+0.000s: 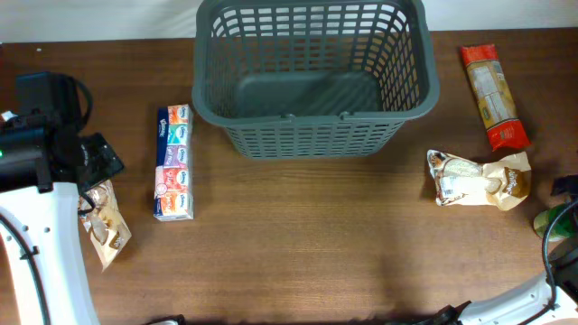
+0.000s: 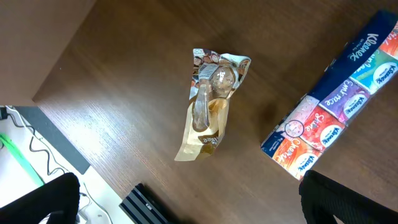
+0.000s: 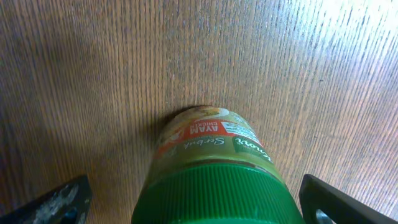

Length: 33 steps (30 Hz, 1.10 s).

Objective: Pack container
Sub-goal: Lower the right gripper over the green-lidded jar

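Observation:
The dark grey lattice basket (image 1: 316, 119) stands empty at the back middle of the table. My left gripper (image 1: 97, 164) is open and empty, above a clear-windowed snack packet (image 2: 211, 102) that lies flat at the left (image 1: 107, 224). A multi-coloured tissue pack (image 1: 173, 162) lies beside it and also shows in the left wrist view (image 2: 339, 106). My right gripper (image 3: 199, 208) is open, one finger on each side of a green-lidded jar (image 3: 211, 149), not touching it. In the overhead view the jar (image 1: 551, 219) is at the right edge.
A second snack packet (image 1: 479, 179) lies right of the basket, and a long red-and-beige packet (image 1: 492, 95) lies behind it. A black ridged block (image 2: 146, 205) and cables sit by the table's front edge.

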Tool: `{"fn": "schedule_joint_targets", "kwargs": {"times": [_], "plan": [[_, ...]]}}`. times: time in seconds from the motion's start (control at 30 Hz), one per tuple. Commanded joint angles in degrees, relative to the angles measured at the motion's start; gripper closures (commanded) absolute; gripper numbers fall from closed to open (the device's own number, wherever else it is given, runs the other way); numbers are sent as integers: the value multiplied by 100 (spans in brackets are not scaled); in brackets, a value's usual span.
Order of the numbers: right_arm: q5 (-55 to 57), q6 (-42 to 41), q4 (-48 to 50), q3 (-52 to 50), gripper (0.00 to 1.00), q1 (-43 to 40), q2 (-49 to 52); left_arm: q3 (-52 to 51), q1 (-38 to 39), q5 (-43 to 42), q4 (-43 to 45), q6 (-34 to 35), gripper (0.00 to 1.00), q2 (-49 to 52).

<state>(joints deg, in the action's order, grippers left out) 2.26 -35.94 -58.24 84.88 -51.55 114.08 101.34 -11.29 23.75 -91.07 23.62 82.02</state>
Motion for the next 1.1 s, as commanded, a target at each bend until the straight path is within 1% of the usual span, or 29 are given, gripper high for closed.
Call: {"fn": "schedule_joint_targets", "kwargs": {"times": [0.0,1.07], "plan": [[-7,9,17,-35,1,15,79,-4,-26,-63,-9,13,0,15],[138,11,46,-46,1,17,79,-4,-26,-63,-9,13,0,15]]}}
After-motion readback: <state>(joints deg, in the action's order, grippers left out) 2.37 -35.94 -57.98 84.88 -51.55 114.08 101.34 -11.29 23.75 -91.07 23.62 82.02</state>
